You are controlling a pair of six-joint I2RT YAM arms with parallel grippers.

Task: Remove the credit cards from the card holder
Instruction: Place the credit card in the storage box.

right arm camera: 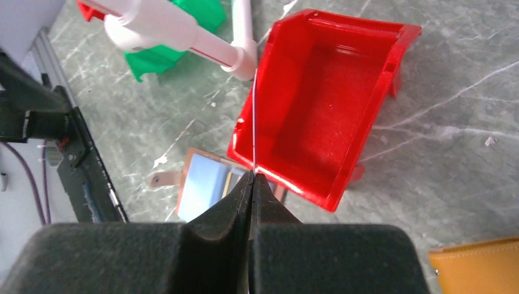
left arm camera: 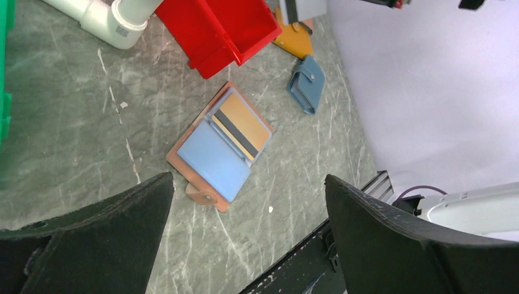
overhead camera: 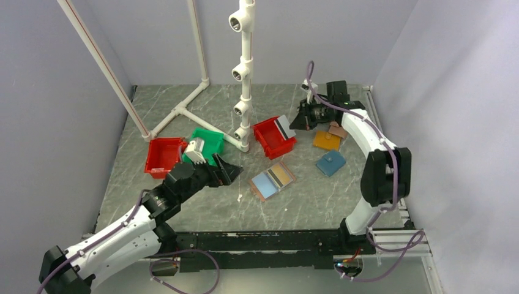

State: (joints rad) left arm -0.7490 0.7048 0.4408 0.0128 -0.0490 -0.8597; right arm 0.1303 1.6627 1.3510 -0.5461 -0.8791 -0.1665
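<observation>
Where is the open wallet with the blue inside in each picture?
Top external: the card holder lies open near the middle of the table, just below the nearest red bin.
Left wrist: the card holder is in the middle, below the red bin.
Right wrist: the card holder is low and left of middle, partly hidden by the red bin.
Shared landmark: that red bin.

Glossy red plastic bin, white plastic pipe, smooth credit card, leather-look card holder, matt veined stone-look tabletop
</observation>
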